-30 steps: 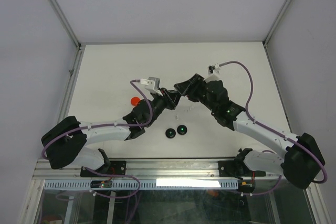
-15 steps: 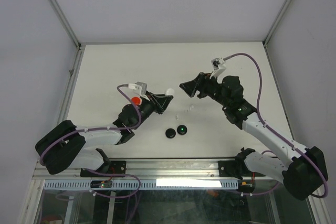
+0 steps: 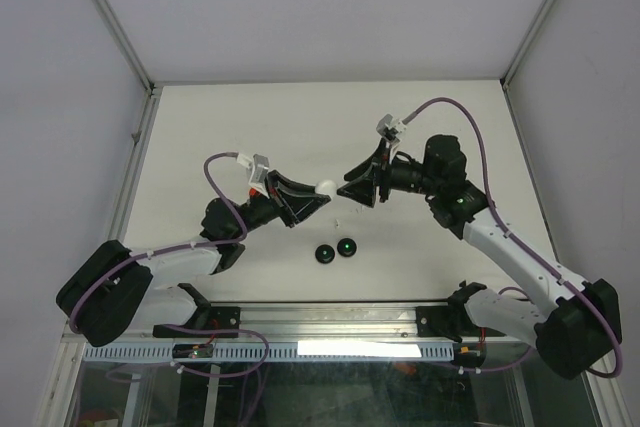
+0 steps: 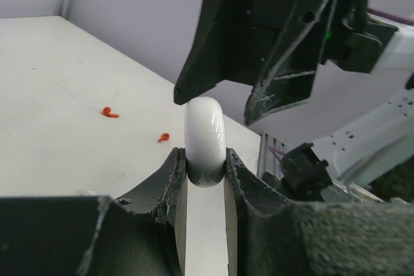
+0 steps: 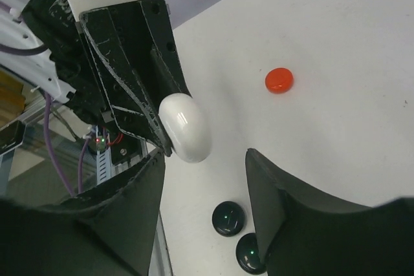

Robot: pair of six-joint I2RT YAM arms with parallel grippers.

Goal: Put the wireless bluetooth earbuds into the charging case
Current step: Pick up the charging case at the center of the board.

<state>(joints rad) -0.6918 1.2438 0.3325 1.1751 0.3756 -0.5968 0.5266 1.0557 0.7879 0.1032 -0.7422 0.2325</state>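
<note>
My left gripper [image 4: 206, 163] is shut on the lower end of a white, rounded charging case [image 4: 205, 134], which is closed and held above the table. In the top view the case [image 3: 324, 187] hangs between both arms. My right gripper [image 5: 204, 166] is open and faces the case [image 5: 186, 127], its fingertips [image 4: 278, 88] on either side of the case's free end without touching it. Two tiny red earbuds [image 4: 110, 113] [image 4: 163, 138] lie on the table beyond. A tiny white bud-like speck [image 3: 338, 219] lies under the grippers.
Two black round discs [image 3: 324, 254] [image 3: 346, 246] with green lights lie near the table's front edge, below the grippers. A red round disc [image 5: 279, 80] sits on the table to the left, beside the left wrist. A metal rail runs along the near edge [image 3: 330, 319].
The grippers drew apart from the centre. The left one has since turned and lifted the white case. The right one has turned to face it.
</note>
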